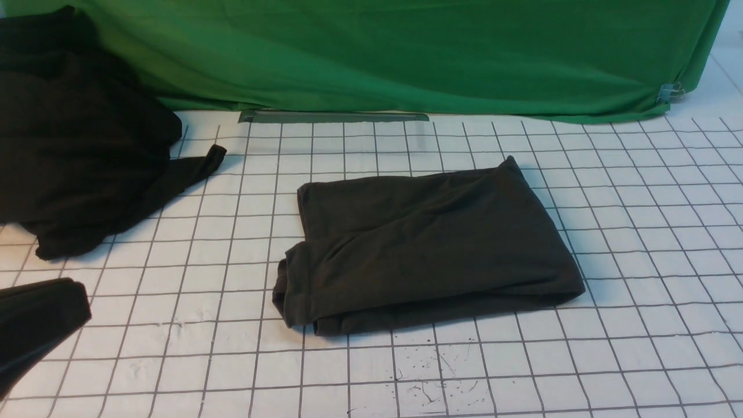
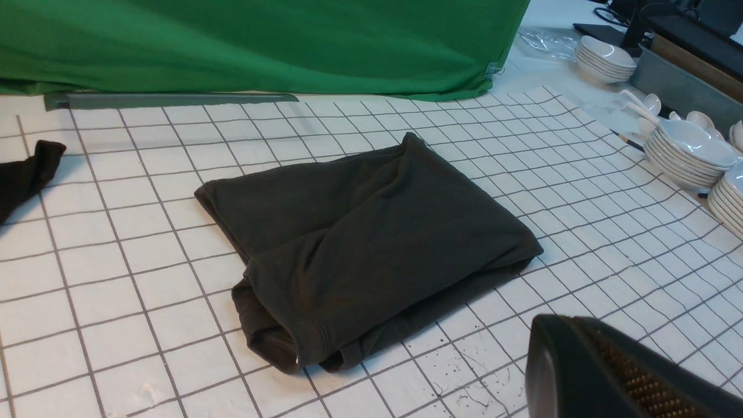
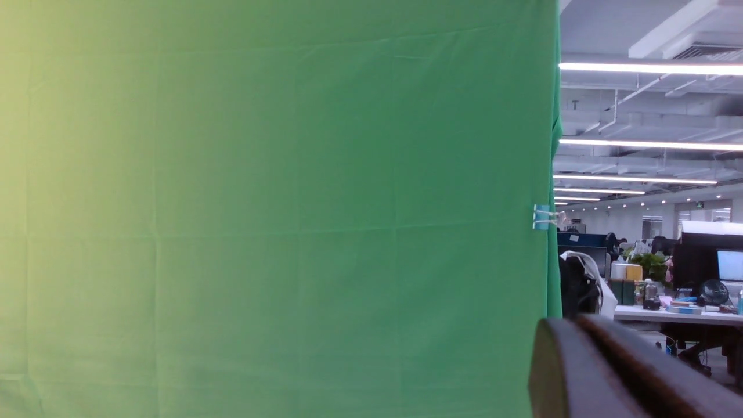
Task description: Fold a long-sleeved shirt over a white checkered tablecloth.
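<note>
Front view: folded long-sleeved shirt (image 1: 426,247) lies right of left pincer (image 1: 40,325).

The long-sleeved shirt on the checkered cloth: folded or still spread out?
Folded. The long-sleeved shirt lies as a compact, layered rectangle on the white checkered tablecloth, stacked edges showing at its near corner, no sleeves sticking out, neither pincer touching it.

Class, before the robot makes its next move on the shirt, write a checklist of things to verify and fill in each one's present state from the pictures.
1. Shirt lies folded in a compact bundle: ok.
2. Shirt rests wholly on the checkered tablecloth: ok.
3. Left gripper shut, holding nothing, clear of the shirt: ok.
4. Right gripper clear of the shirt, raised, facing the green cloth: ok.
5. Other dark garment apart from the shirt: ok.
6. Fold edges neatly aligned: not ok, the near left corner bulges.
</note>
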Controlling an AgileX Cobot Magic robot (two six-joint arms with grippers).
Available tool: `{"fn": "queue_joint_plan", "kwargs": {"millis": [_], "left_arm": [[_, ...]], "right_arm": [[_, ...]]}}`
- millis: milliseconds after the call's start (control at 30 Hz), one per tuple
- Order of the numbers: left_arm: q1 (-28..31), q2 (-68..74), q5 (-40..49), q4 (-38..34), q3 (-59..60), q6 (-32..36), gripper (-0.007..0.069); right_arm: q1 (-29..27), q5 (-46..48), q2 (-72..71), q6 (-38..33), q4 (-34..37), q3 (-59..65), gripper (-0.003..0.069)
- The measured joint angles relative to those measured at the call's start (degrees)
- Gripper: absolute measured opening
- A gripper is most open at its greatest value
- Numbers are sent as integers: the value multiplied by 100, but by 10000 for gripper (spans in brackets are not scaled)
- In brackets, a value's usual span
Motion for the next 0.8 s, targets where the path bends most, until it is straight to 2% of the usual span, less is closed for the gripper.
{"fn": "queue_joint_plan", "kwargs": {"millis": [800], "left_arm": [[0, 0, -66, 204, 2, 42, -1]], "right_arm": [[0, 0, 0, 0, 6, 7, 73]]}}
